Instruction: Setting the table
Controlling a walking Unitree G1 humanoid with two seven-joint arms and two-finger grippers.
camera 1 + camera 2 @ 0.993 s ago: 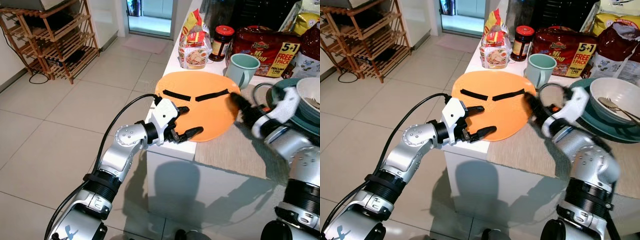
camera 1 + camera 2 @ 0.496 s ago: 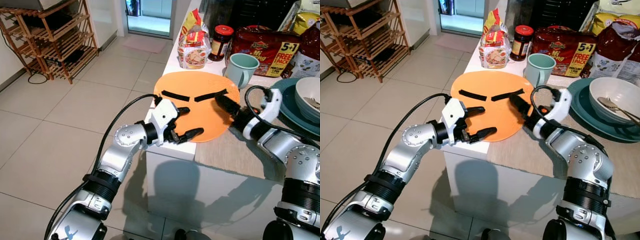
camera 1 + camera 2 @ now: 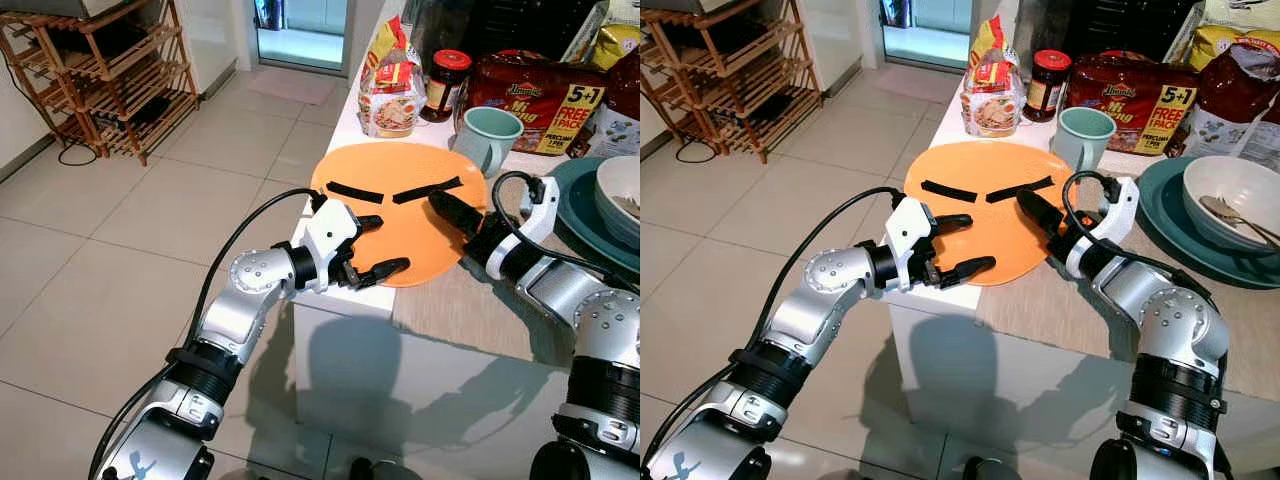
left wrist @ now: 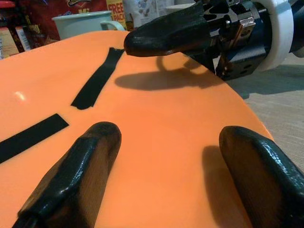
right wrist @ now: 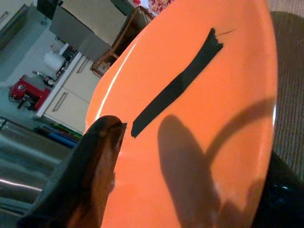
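Orange plate [image 3: 400, 205] lies on the counter's [image 3: 470, 310] near left corner, overhanging the edge. Left hand [image 3: 368, 243], fingers spread wide, reaches over its near rim; right hand [image 3: 1035, 210] reaches over its right side, its spread unclear.

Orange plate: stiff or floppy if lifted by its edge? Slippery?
The orange plate has a raised rim and looks stiff, so it will probably keep its shape. Its glossy sheen suggests a slick surface. It overhangs the counter near the left end effector, so a push could slide it off.
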